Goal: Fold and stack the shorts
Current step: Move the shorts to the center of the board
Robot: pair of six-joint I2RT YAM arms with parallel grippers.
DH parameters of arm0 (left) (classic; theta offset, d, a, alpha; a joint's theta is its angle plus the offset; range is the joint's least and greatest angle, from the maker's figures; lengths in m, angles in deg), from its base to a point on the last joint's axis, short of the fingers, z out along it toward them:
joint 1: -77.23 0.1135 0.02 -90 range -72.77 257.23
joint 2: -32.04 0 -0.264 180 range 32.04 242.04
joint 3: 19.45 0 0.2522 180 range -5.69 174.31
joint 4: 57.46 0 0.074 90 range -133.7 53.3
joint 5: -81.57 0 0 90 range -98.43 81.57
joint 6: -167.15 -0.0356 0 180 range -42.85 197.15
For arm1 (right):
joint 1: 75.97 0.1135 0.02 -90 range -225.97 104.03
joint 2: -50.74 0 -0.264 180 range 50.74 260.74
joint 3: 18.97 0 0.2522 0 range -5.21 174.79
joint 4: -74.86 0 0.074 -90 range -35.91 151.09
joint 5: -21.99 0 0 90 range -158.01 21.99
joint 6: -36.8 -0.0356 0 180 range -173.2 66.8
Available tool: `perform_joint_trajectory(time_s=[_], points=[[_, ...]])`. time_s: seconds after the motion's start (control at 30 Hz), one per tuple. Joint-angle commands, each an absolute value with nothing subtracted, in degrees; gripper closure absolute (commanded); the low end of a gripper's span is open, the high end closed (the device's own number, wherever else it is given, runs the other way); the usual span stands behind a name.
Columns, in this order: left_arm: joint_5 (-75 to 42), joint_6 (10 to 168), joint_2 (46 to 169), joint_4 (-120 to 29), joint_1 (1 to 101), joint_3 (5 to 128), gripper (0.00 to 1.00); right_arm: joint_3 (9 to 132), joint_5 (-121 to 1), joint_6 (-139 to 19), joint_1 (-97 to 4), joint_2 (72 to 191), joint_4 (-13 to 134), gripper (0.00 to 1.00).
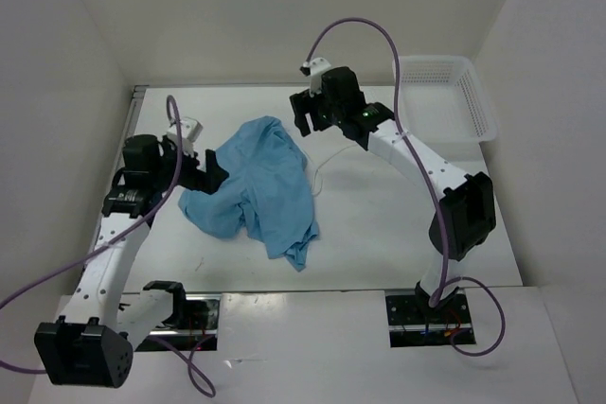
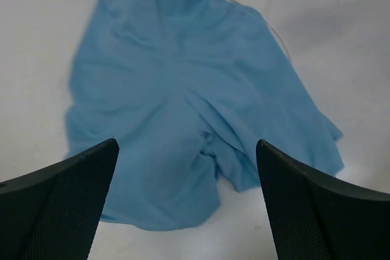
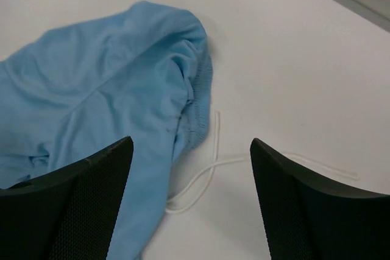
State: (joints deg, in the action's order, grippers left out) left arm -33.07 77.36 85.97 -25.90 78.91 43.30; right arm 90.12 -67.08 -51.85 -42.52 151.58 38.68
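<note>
The sky-blue shorts (image 1: 254, 186) lie crumpled on the white table, left of centre. Their thin white drawstring (image 1: 318, 177) trails out to the right. My left gripper (image 1: 210, 169) is open and empty at the shorts' left edge; its view shows the shorts (image 2: 183, 101) spread ahead between its jaws. My right gripper (image 1: 311, 122) is open and empty above the shorts' far right corner. Its view shows the gathered waistband (image 3: 198, 98) and the looped drawstring (image 3: 210, 165) lying between its jaws.
A white mesh basket (image 1: 445, 96) stands at the back right of the table. White walls close in the table on the left, back and right. Purple cables arch over both arms.
</note>
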Motion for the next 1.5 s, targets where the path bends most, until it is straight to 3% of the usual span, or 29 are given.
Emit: perform_joint_trajectory(time_s=[0.0,0.17,0.37,0.53,0.67,0.73,0.77,0.8,0.87,0.9,0.97,1.03,1.07,1.13,1.2,1.47], points=[[-38.8,77.2,88.7,-17.8,72.7,44.7,0.0,83.4,-69.9,-52.5,-45.2,146.5,44.4,0.19],[-40.3,77.2,96.4,-16.7,59.1,43.5,0.0,74.3,-71.1,-52.0,-48.4,148.4,49.5,0.31],[-28.1,77.2,104.5,-26.5,38.9,39.6,0.0,73.2,-67.8,-54.8,-48.9,155.8,53.8,0.35],[-26.7,77.2,107.5,-32.4,36.4,36.3,0.0,80.0,-59.0,-59.7,-49.4,163.2,53.1,0.37],[-28.3,77.2,109.6,-34.6,37.0,35.8,0.21,83.8,-56.9,-64.3,-50.0,170.7,51.2,0.38],[-31.7,77.2,110.1,-34.6,38.1,35.8,0.38,85.1,-54.7,-65.7,-50.0,171.5,50.5,0.38],[-31.7,77.2,110.1,-34.6,38.7,35.8,0.5,85.1,-54.0,-66.4,-50.0,172.1,50.5,0.38],[-31.7,77.2,110.1,-35.3,38.7,35.2,0.81,85.1,-53.4,-67.0,-50.0,172.1,50.5,0.38],[-31.1,77.2,109.4,-35.9,39.4,34.5,0.96,83.2,-52.0,-67.6,-50.0,172.1,50.5,0.38],[-31.1,77.2,108.7,-36.5,39.4,34.0,0.98,82.7,-51.2,-68.4,-50.0,172.1,50.5,0.38],[-29.7,77.2,108.1,-37.0,39.4,33.2,0.96,81.9,-50.5,-69.1,-50.0,172.1,50.5,0.38],[-29.1,77.2,107.5,-37.0,39.4,32.7,0.87,81.4,-48.7,-69.6,-49.3,172.1,50.5,0.38],[-28.5,77.2,106.9,-37.0,39.4,32.7,0.69,81.4,-47.9,-70.2,-49.3,172.1,50.5,0.38],[-27.8,77.2,106.2,-36.3,39.4,32.7,0.45,81.4,-45.7,-71.4,-49.3,171.4,50.5,0.38],[-27.0,77.2,105.6,-35.4,39.4,32.2,0.29,80.8,-43.8,-71.4,-49.3,170.7,50.5,0.37],[-25.8,77.2,105.1,-34.9,39.4,31.1,0.19,78.8,-40.9,-77.9,-47.5,170.7,50.5,0.35]])
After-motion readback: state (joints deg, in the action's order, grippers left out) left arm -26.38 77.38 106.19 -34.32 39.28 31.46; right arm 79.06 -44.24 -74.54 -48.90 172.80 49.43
